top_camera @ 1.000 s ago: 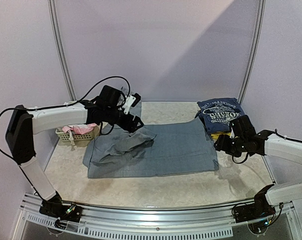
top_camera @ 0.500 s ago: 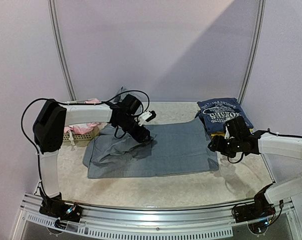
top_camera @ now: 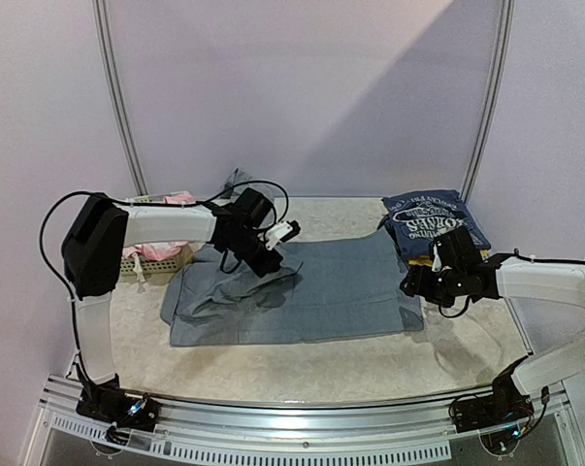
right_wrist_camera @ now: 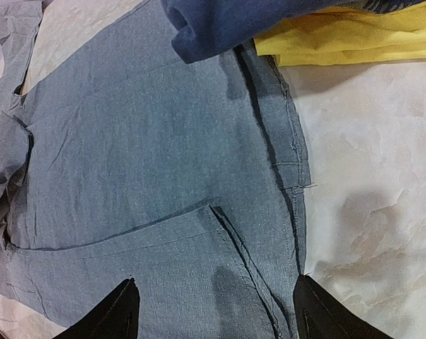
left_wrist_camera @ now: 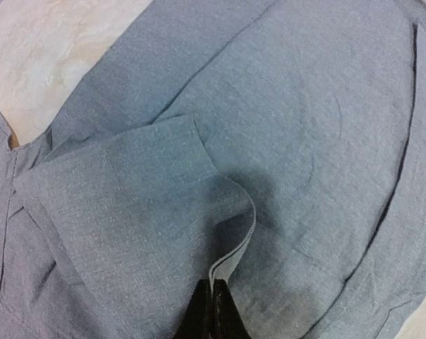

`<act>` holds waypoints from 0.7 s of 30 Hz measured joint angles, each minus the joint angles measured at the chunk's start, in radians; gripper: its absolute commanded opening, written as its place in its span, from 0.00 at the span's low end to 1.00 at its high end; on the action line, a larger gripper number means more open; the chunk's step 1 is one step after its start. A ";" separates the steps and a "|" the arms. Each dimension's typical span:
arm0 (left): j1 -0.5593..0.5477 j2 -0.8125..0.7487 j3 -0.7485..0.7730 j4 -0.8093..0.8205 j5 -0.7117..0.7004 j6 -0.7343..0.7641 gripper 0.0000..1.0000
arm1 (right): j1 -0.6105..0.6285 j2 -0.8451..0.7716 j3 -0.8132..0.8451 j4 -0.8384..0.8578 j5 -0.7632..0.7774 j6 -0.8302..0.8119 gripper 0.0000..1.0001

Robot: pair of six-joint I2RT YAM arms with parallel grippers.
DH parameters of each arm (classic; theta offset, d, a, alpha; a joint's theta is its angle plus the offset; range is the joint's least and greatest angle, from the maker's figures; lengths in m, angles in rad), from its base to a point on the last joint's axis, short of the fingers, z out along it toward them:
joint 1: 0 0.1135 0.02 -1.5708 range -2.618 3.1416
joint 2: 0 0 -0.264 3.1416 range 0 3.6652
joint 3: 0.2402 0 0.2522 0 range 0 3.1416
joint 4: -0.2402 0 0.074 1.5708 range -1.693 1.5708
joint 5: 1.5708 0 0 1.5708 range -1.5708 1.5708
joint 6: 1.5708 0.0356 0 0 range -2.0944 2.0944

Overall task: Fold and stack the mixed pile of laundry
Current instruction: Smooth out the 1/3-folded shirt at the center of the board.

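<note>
The grey trousers [top_camera: 321,291] lie spread flat mid-table, with a rumpled fold on their left half. My left gripper [top_camera: 273,260] sits on that fold. In the left wrist view its jaws [left_wrist_camera: 213,311] are shut on a raised hem edge of the trousers [left_wrist_camera: 283,127]. My right gripper [top_camera: 409,284] hovers over the trousers' right edge, open; nothing lies between its fingers [right_wrist_camera: 216,300] but the flat cloth [right_wrist_camera: 142,141]. A folded navy printed tee [top_camera: 431,217] rests on a yellow piece [top_camera: 420,260] at the back right.
A pale lattice basket [top_camera: 161,262] holding pink cloth [top_camera: 148,250] stands at the left, behind the left arm. Part of the grey trousers lies by the back wall. The navy tee [right_wrist_camera: 220,25] and the yellow piece [right_wrist_camera: 340,39] sit close beyond my right gripper.
The left arm swung right onto the trousers' fold and its jaws closed on the hem. The right gripper edged left over the trousers' right edge, staying open.
</note>
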 measured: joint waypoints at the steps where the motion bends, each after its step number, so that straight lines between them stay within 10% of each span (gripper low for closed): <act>1: -0.001 -0.027 -0.031 0.011 0.000 -0.001 0.00 | 0.000 0.000 0.001 0.000 -0.006 -0.003 0.76; 21: -0.043 -0.635 -0.718 0.433 0.024 -0.182 0.00 | 0.147 0.102 0.215 0.104 -0.246 -0.101 0.78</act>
